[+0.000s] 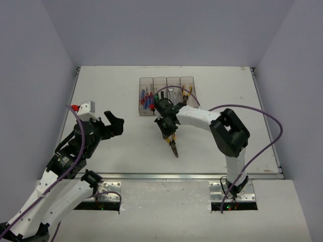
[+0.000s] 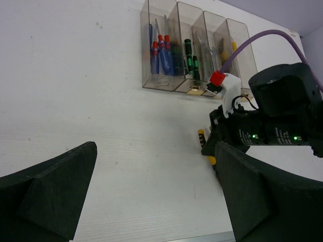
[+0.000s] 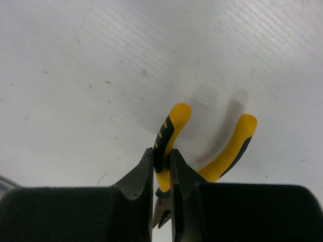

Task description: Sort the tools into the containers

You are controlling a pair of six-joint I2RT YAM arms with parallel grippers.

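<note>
Item: row of four joined clear smoky-plastic bins, standing at the far middle of the white desk.
- Leftmost bin: blue- and red-handled screwdrivers.
- Second bin: thin green-and-black-handled screwdrivers; a yellowish tab at its near end, any marking on it too small to read.
- Third bin: silver wrenches, dim through the plastic.
- Rightmost bin: a yellow handle shows; the tool itself cannot be made out.

Item: yellow-and-black-handled pliers, outside the bins, just in front of them, nose toward the near edge. Right claw is clenched on one handle. The pliers are held up off the desk.

Left claw: released, fingers wide apart, empty, well to the left of the bins.
</note>
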